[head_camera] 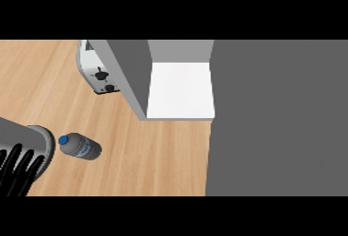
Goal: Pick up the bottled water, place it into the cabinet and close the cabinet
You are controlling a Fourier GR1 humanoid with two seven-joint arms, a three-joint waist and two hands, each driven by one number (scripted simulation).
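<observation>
The bottled water (80, 146) stands on the wooden counter at the lower left, seen from above, with its blue cap facing up and to the left. My left hand (18, 169) shows at the left edge just left of the bottle, black fingers straight and apart from it, holding nothing. The cabinet (180, 90) is open at the upper middle, with a bare white shelf inside. Its grey door (279, 120) fills the right side of the view. My right hand does not show.
A white toaster (99, 69) with black knobs stands against the cabinet's left wall (129, 78). Bare wooden counter (156, 156) lies between the bottle and the cabinet opening.
</observation>
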